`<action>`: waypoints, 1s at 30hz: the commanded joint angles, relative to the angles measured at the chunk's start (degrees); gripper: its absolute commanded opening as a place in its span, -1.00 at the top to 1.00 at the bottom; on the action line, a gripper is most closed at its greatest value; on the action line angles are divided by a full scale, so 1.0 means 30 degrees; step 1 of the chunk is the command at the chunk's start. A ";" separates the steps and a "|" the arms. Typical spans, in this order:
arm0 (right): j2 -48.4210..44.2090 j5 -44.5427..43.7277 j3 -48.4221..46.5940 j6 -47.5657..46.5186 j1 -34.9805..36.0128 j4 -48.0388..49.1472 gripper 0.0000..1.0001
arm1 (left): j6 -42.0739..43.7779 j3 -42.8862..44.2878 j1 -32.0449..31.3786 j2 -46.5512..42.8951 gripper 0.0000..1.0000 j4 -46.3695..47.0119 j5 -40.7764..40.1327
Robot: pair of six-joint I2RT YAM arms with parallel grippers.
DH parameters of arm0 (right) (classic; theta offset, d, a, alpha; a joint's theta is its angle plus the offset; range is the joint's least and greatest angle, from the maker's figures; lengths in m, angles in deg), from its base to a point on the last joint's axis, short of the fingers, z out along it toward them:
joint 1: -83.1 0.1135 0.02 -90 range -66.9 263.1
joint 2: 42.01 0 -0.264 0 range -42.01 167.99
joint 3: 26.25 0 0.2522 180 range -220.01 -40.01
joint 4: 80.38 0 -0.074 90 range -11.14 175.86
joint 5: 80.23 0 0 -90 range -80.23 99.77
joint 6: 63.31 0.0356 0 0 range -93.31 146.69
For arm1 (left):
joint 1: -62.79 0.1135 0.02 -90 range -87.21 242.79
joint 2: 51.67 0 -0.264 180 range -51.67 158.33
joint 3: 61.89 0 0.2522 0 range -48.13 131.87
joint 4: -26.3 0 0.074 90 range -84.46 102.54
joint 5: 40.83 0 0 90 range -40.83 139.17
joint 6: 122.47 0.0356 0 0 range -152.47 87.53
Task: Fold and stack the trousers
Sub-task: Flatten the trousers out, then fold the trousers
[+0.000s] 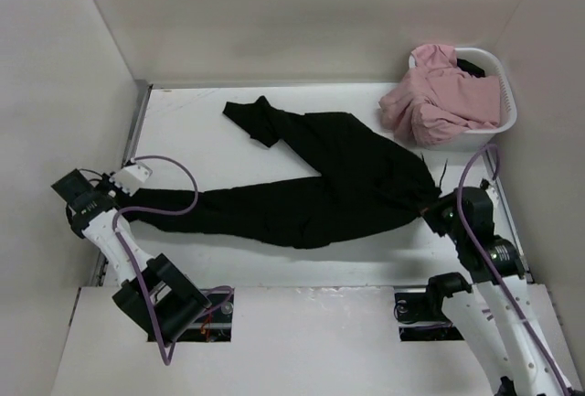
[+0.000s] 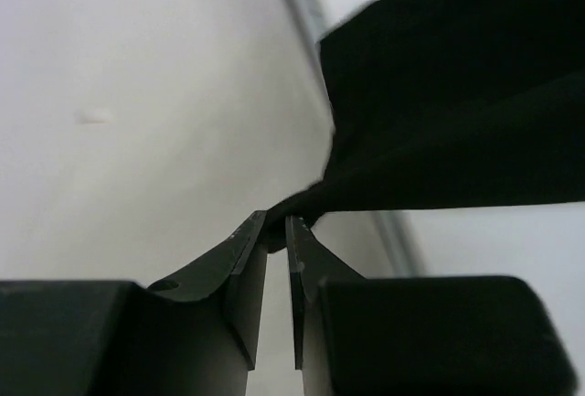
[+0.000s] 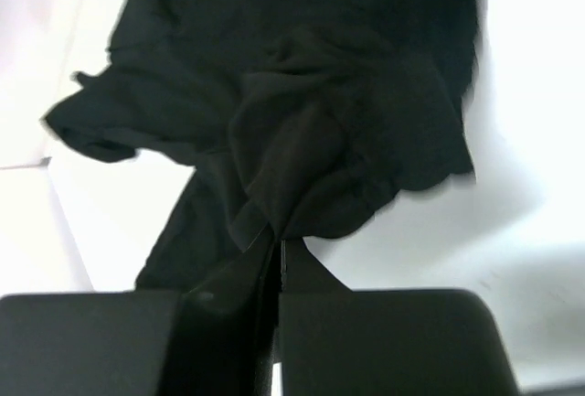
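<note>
White surface (image 1: 274, 263) with trousers (image 1: 347, 186) splayed across its middle, apparently unfolded. Left hand (image 2: 277, 225) pinches a leg end at the left edge; right hand (image 3: 279, 248) is closed on the waist near the right edge. Folding and stacking remain.

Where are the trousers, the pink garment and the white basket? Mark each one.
trousers (image 1: 352, 186): top external view, on the wide seat area where both legs join.
pink garment (image 1: 439, 103): top external view, middle of the bunched cloth.
white basket (image 1: 508, 108): top external view, on its right rim.
</note>
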 commanded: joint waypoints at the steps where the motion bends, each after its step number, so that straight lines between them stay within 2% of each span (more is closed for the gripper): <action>1: -0.1711 -0.1124 0.0711 0.1642 -0.0001 -0.2277 0.96 | 0.2603 -0.0701 0.0392 -0.1093 0.71 -0.0400 0.0033; 4: -0.3002 -0.1417 0.1356 0.2813 0.0029 -0.3919 0.83 | 0.3423 -0.1113 0.0569 -0.1328 0.62 -0.1305 -0.0259; 7: -0.3736 -0.2059 0.1680 0.3431 0.0204 -0.5121 0.57 | 0.4186 -0.0910 0.0627 -0.1416 0.36 -0.3001 -0.0348; 10: -0.4118 -0.3260 0.1010 0.3521 0.0117 -0.6556 -0.22 | 0.4887 -0.0122 0.1036 -0.1358 -0.06 -0.4905 -0.0407; 11: -0.4119 -0.3583 0.0658 0.3404 0.0146 -0.6879 -0.56 | 0.5181 0.0230 0.1270 -0.1300 -0.20 -0.5231 -0.0349; 12: -0.4090 -0.4021 0.0133 0.3229 0.0030 -0.7318 -1.00 | 0.5242 0.0524 0.1475 -0.1212 -0.30 -0.5293 -0.0203; 15: -0.3332 -0.5339 -0.1712 0.2381 -0.0088 -0.7441 -1.00 | 0.3961 0.2395 0.1333 -0.0540 -0.51 -0.4944 0.1141; 16: -0.2748 -0.5721 -0.2298 0.1972 -0.0001 -0.7033 -1.00 | 0.2793 0.3185 0.0345 -0.0131 -0.55 -0.4681 0.1378; 18: -0.1023 -0.6221 -0.3092 0.0541 0.0290 -0.5194 -1.00 | -0.0599 0.4796 -0.3281 0.1126 -0.56 -0.3746 0.0334; 21: 0.2054 -0.6195 -0.3622 -0.1894 0.0820 -0.1765 -1.00 | -0.5991 0.7548 -0.9374 0.4518 -0.56 -0.1754 -0.2390; 24: 0.4837 -0.5317 -0.3536 -0.3040 -0.0113 0.1777 -1.00 | -0.9540 1.0797 -1.3248 0.8850 -0.56 -0.0987 -0.4093; 27: 0.7125 -0.4466 -0.3067 -0.2575 -0.1520 0.4566 -1.00 | -1.3524 1.5772 -1.5130 1.4123 -0.55 -0.1482 -0.5033; 30: 0.9583 -0.4056 -0.3007 -0.2077 -0.2460 0.6443 -1.00 | -1.7246 2.1251 -1.5427 1.8843 -0.55 -0.2507 -0.5154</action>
